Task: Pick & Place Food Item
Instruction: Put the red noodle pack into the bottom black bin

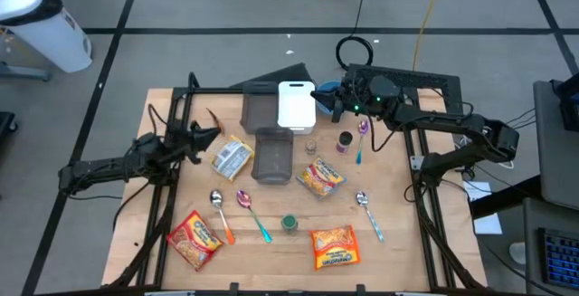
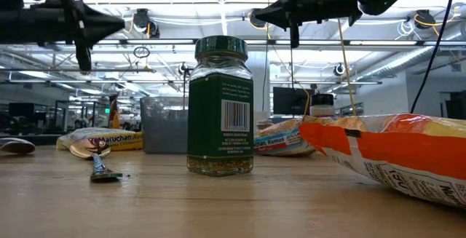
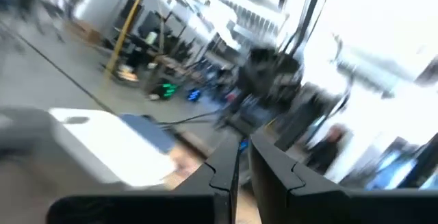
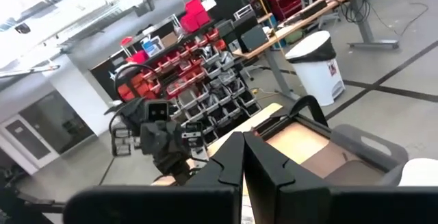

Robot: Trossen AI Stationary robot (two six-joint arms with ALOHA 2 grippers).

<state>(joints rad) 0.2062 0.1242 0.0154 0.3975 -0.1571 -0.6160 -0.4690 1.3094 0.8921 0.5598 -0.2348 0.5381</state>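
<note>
Several ramen packets lie flat on the wooden table: a silver-yellow one (image 1: 232, 157), an orange one in the middle (image 1: 320, 176), and two near the front edge (image 1: 194, 239) (image 1: 334, 247). A green-lidded spice jar (image 1: 289, 223) stands upright near the front and fills the low view's middle (image 2: 220, 107). My left gripper (image 1: 210, 133) is slightly open and empty, raised above the table's left side near the silver-yellow packet. My right gripper (image 1: 336, 104) is shut and empty, raised over the far edge beside the white lid (image 1: 296, 106).
A grey bin (image 1: 273, 154) and a second grey container (image 1: 260, 109) stand in the far middle. A brown-lidded jar (image 1: 345, 141) and several spoons (image 1: 220, 213) (image 1: 253, 214) (image 1: 369, 214) (image 1: 362, 138) lie around. Bare wood shows at the right front.
</note>
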